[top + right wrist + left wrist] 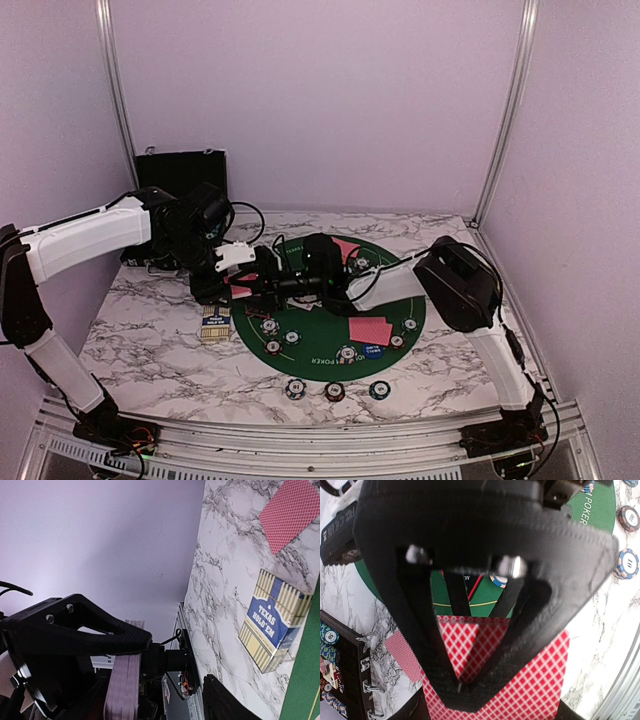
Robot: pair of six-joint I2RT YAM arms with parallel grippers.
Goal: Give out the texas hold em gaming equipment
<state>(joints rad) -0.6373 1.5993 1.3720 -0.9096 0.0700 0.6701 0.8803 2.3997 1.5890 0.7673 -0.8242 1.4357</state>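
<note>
My left gripper [243, 288] is shut on a deck of red-backed playing cards [530, 680], held over the left edge of the round green poker mat [330, 312]. My right gripper [266, 290] reaches in from the right, and one of its broad black fingers [470, 530] lies across the deck's top card. In the right wrist view the deck [122, 690] shows edge-on against that finger, with a wide gap to the other finger [225, 700]. More red cards [371, 330] and striped poker chips [270, 325] lie on the mat. Three chips [334, 390] sit on the marble in front.
A blue and gold card box [215, 322] lies on the marble left of the mat. One loose red card [290, 510] lies near it. The black hinged case [182, 170] stands open at the back left, with chips [329, 636] inside.
</note>
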